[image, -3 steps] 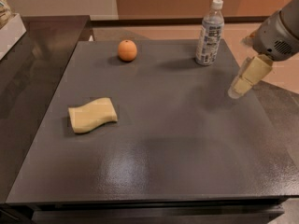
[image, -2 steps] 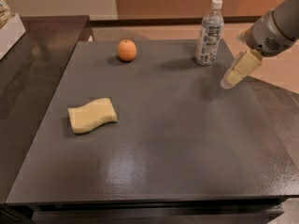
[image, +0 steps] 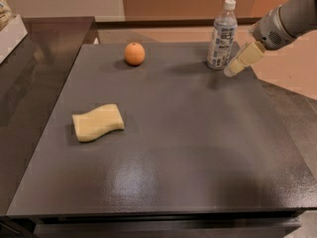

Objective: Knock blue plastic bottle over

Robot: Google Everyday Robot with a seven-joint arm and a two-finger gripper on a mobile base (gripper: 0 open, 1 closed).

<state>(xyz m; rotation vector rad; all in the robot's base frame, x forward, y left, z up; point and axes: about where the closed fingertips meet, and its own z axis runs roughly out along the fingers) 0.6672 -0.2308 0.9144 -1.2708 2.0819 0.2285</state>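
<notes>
I am looking down on a dark table (image: 198,148) that is filling most of my view, its near edge running along the bottom. The grey arm (image: 290,19) is reaching in from the top right corner, and the frame is cutting it off, so I am seeing only its last section. A yellow sponge (image: 98,122) is lying flat on the left half of the table, well apart from everything else. The bottle (image: 221,38) is standing upright near the far edge, right of centre, cap on top and label facing me. The gripper (image: 232,71) is hanging just to the bottle's right, slanting down and to the left so that its pale tip is held above the table near the bottle. I cannot tell whether the tip is touching the bottle, and I cannot tell how far the gripper is open, but it has hold of nothing. An orange (image: 134,53) is resting near the far edge, left of the bottle. At the far left a white object (image: 10,31) is being cropped by the frame, and I cannot make out what it is.
</notes>
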